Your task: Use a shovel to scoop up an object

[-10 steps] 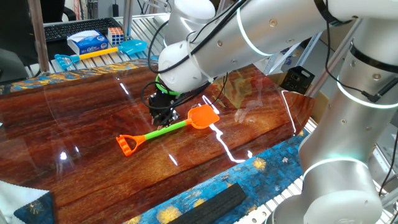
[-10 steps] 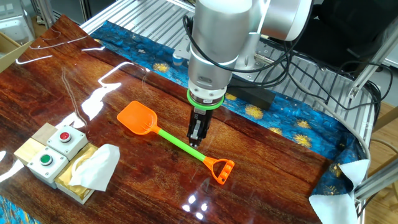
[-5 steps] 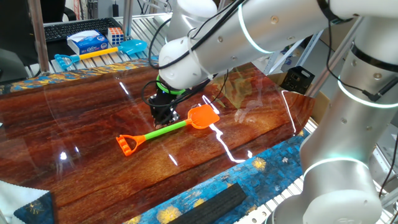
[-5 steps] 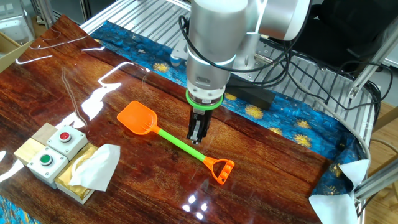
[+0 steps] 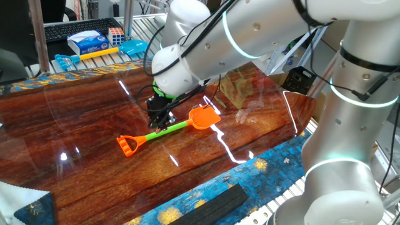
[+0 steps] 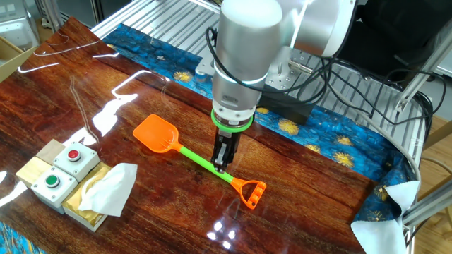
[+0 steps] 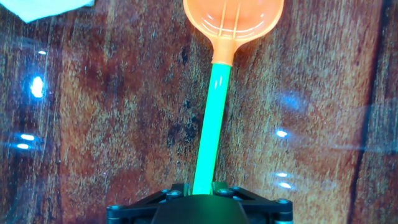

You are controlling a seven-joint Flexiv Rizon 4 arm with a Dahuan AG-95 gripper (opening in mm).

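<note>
While poised upright over the table (image 6: 85, 92), holds the pincer (image 6: 222, 166) just above the green shaft of the shovel (image 6: 198, 159), somewhat nearer the orange loop grip than the orange blade. Shows, in the hand view, that same shaft (image 7: 214, 99) running up from below the pincer (image 7: 202, 185), not yet clamped by the jaws, which sit at the very bottom edge there. Keeps the shovel lying flat on the glossy dark wood, blade pointing away from the hand camera. From one fixed view, presents the pincer (image 5: 161, 121) hovering just above the shovel (image 5: 172, 128), fingertips partly masked by the wrist. Places the object (image 6: 109, 189), a white crumpled lump over a tan part, near the table's edge, well apart from the blade and untouched; just a white corner of it (image 7: 50, 6) at top left in the hand view. Sets the object touching a beige box (image 6: 53, 169) with one red and one green button. Beyond the table, a blue patterned cloth (image 6: 318, 134); on the far bench, a blue shovel (image 5: 131, 47)
</note>
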